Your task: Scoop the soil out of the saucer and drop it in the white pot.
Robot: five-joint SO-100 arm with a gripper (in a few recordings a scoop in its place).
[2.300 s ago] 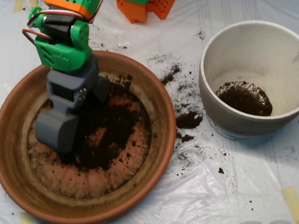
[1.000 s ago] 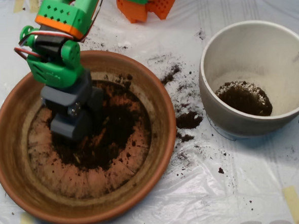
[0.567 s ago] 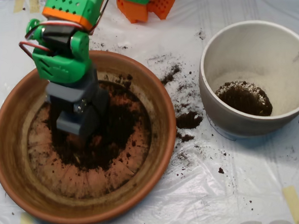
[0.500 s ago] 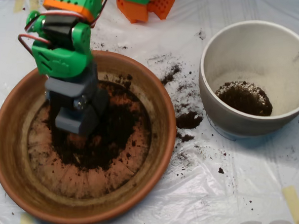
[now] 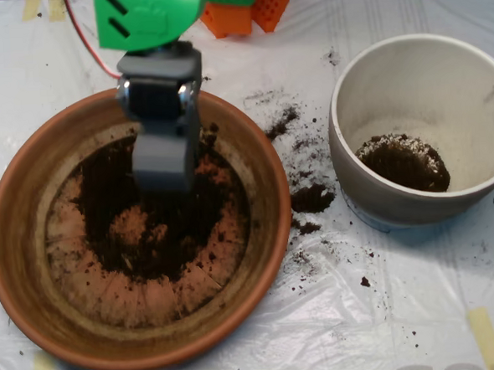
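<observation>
The terracotta saucer (image 5: 18, 274) sits at the left and holds a ring of dark soil (image 5: 105, 194) around a bare clay patch. My grey scoop (image 5: 163, 163) hangs over the saucer's upper middle, its two shells pressed together and raised above the soil; whatever it holds is hidden inside. The green wrist above it reaches in from the top edge. At the right stands the white pot (image 5: 342, 95), apart from the saucer, with a small mound of soil (image 5: 403, 162) on its floor.
Spilled soil (image 5: 312, 198) lies on the plastic sheet between saucer and pot, with more crumbs up toward the top. An orange and green printed part (image 5: 248, 4) stands at the top edge. Tape strips (image 5: 489, 338) mark the sheet.
The scoop, open in the soil at first, closed there, then rose and swung right toward the saucer's upper middle. A bare patch now shows where it dug.
</observation>
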